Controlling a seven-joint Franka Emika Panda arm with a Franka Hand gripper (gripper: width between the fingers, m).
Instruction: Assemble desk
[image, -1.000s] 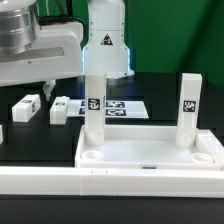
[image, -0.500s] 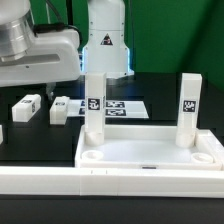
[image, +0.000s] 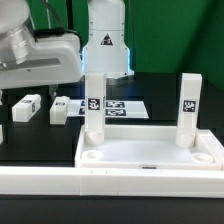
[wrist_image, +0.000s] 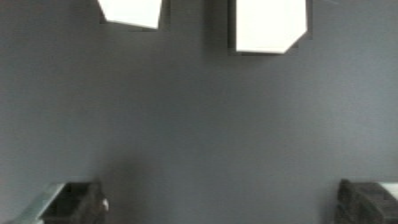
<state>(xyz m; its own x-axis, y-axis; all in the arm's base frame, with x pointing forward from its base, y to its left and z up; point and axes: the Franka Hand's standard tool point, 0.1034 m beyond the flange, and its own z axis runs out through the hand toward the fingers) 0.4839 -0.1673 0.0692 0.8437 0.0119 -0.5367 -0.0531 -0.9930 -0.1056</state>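
The white desk top (image: 150, 152) lies at the front with its rim up. Two white tagged legs stand upright in its far corner sockets, one on the exterior view's left (image: 93, 108) and one on its right (image: 188, 108). Two loose legs (image: 27, 107) (image: 62, 110) lie on the black table on the left. They also show in the wrist view (wrist_image: 134, 11) (wrist_image: 270, 25). The arm's hand (image: 35, 55) hangs above them. My gripper (wrist_image: 222, 205) is open and empty over bare table, with only the dark fingertips (wrist_image: 71, 204) showing.
The marker board (image: 122, 107) lies flat behind the desk top. A long low white rail (image: 40, 181) runs along the front edge. The robot base (image: 105, 40) stands at the back. A small white piece (image: 2, 133) shows at the far left edge.
The arm's hand has shifted a little toward the exterior view's right. The desk top and legs have not moved.
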